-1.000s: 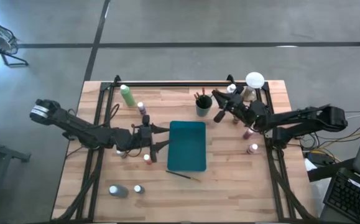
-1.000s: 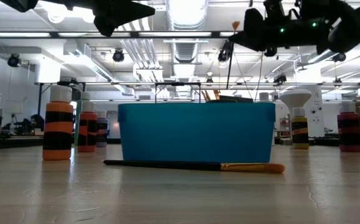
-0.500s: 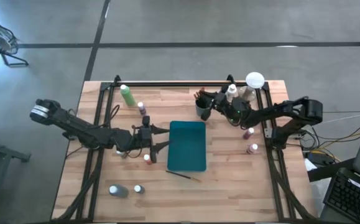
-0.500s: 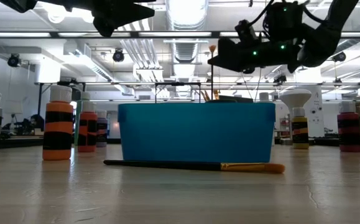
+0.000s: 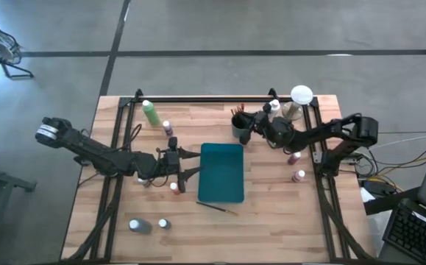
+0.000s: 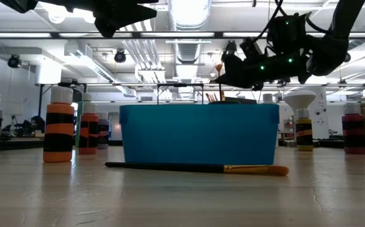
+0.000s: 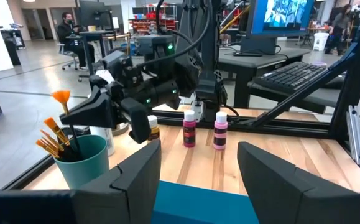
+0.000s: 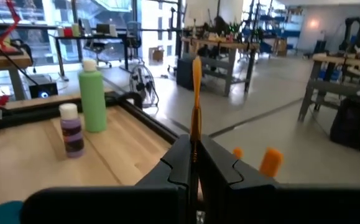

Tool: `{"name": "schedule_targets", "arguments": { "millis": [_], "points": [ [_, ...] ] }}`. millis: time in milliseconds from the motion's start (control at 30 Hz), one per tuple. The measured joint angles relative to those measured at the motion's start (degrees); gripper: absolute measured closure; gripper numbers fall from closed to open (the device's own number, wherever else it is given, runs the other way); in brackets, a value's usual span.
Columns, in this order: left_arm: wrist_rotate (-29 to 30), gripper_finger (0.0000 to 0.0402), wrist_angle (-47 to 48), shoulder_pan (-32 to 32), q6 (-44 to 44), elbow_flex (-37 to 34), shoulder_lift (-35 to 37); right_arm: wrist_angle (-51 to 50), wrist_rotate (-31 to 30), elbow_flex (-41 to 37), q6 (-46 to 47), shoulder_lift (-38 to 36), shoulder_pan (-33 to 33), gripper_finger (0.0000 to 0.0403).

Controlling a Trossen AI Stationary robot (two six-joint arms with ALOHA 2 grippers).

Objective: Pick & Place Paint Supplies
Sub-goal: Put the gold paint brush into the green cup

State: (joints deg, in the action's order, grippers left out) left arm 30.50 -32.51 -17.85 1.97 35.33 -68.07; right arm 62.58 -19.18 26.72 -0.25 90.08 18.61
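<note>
now right hand [image 5: 246,136] nearer cup [image 5: 240,129], gripping brush [image 8: 196,106]

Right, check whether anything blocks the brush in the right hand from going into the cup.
Nothing visible does. The right hand, shut on a brush, hangs just above the teal cup. Only the brushes already in the cup crowd its opening, leaning to one side. The left hand waits open by the teal tray.

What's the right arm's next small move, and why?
Probably lower straight down, then release. The right end effector is shut on an orange-tipped brush, held upright just over the teal cup that already holds other brushes.
</note>
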Motion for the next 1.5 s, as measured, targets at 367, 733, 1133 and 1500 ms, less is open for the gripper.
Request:
{"name": "schedule_targets", "arguments": {
  "millis": [367,733,1133,1500],
  "points": [
    [0.0,0.0184,0.0,0.0,1.0,0.0,0.0,-0.2,0.4,0.0,4.2,5.7,0.9,0.0392],
    [0.0,0.0184,0.0,0.0,1.0,0.0,0.0,-0.7,0.2,0.0,4.8,5.1,1.0,0.0342],
    [0.3,0.0183,1.0,0.0,1.1,0.0,0.0,-1.3,2.2,-0.1,0.5,0.2,-0.2,0.0256],
    [-5.6,0.0184,14.6,0.0,2.0,3.6,0.0,-15.0,2.5,-0.1,-8.1,-21.4,-12.5,0.0275]
  ]
}}
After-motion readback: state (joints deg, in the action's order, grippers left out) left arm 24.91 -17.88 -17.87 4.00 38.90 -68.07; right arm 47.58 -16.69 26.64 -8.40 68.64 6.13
